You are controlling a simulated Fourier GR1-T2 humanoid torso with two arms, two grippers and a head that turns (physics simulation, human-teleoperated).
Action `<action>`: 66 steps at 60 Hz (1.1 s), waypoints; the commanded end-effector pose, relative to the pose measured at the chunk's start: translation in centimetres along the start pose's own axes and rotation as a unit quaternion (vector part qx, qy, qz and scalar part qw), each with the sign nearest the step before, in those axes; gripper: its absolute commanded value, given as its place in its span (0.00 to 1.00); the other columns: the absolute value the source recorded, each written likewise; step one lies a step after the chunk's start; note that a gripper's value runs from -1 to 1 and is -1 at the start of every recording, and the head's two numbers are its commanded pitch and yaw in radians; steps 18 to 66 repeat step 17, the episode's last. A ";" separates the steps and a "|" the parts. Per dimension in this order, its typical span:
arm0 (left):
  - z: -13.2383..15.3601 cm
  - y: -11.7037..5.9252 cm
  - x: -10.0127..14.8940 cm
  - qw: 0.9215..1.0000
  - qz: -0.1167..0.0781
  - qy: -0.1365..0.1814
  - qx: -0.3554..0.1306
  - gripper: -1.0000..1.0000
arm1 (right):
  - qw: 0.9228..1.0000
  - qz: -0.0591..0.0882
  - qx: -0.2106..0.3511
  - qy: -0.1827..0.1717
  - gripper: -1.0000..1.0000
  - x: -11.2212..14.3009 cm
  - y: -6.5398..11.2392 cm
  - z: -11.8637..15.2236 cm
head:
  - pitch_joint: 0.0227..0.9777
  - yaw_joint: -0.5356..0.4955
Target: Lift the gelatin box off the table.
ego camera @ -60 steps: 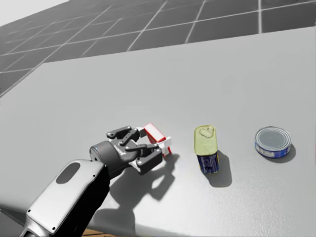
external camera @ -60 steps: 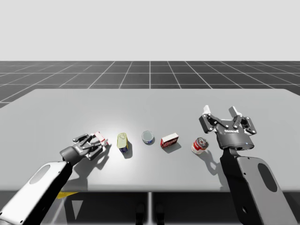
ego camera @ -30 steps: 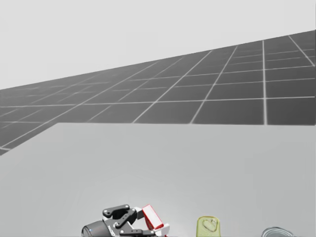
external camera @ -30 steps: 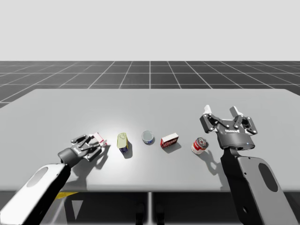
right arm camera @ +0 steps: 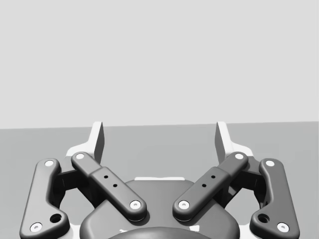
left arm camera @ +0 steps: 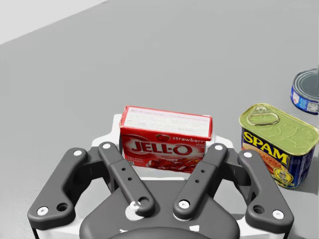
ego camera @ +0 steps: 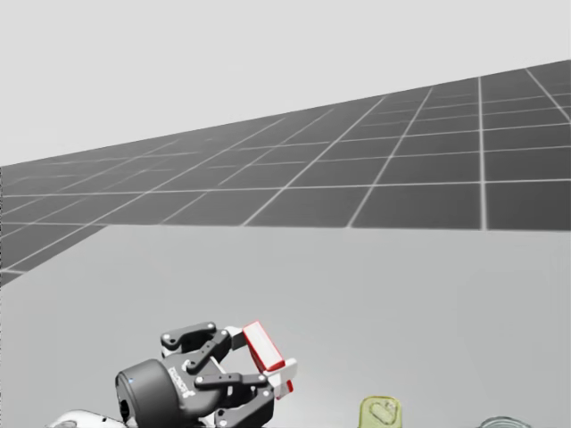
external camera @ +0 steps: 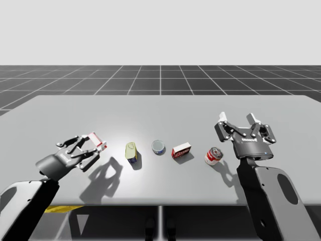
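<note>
The gelatin box (external camera: pixel 97 142) is small, red and white. It hangs above the table (external camera: pixel 165 113), tilted, with its shadow on the surface below and to the right. My left gripper (external camera: pixel 92 146) is shut on it, one finger on each end. In the left wrist view the box (left arm camera: pixel 167 137) sits between the fingers of that gripper (left arm camera: pixel 167 149). The head view shows the box (ego camera: pixel 264 348) held in the gripper (ego camera: pixel 268 367) over the table's near left part. My right gripper (external camera: pixel 236 119) stands open at the right, pointing upward, with nothing between its fingers (right arm camera: pixel 97 138).
Along the table's front stand a blue rectangular can with a yellow lid (external camera: pixel 131 152), a flat round blue can (external camera: pixel 158 147), a second small red box (external camera: pixel 181 150) and a red-and-white round can (external camera: pixel 213 155) just left of my right arm. The front edge is close to both arms.
My left gripper has risen and moved left with the gelatin box, lifting it off the table. My head has turned upward. The right arm has stayed put.
</note>
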 end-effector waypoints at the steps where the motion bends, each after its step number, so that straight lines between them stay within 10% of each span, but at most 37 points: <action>1: 0.4 -0.9 4.6 0.997 -0.036 -0.040 -0.047 1.00 | 1.000 0.000 0.003 -0.001 0.00 0.1 -0.1 0.0 | 0.41 0.95; 17: 1.5 -0.5 10.8 0.992 -0.075 -0.103 -0.011 1.00 | 1.000 0.006 0.009 -0.009 0.00 0.0 -0.3 0.0 | 0.41 0.95; 66: 1.5 -0.5 10.8 0.992 -0.075 -0.103 -0.011 1.00 | 1.000 0.006 0.009 -0.009 0.00 0.0 -0.3 0.0 | 0.41 0.95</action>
